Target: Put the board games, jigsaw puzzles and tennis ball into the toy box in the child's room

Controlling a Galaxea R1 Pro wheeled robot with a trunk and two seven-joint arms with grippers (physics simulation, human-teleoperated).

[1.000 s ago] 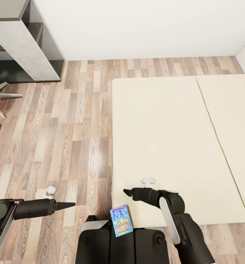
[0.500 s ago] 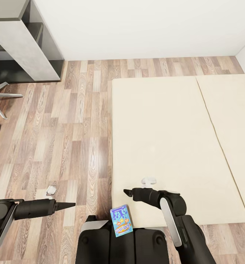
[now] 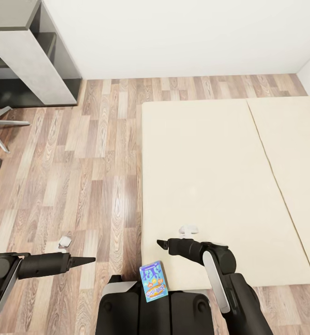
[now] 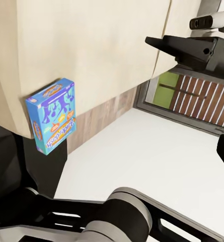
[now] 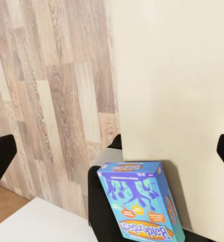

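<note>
- One board game, the blue cartoon box (image 3: 153, 280), is seen at the near corner of the bed (image 3: 210, 186), over the edge nearest the robot's trunk; it is gripped by neither arm.
- The right end effector (image 3: 159, 243) hangs over the bed's near edge, just beyond the box; in the right wrist view its fingers are seen spread wide and empty.
- The left end effector (image 3: 90, 259) is held over the wood floor beside the bed, its fingers spread wide, empty.
- Beyond the floor, an end of the grey surface (image 3: 29, 56) stands at the far wall.
- This box is judged not yet picked up; delivery to the toy box remains to be done.
</note>
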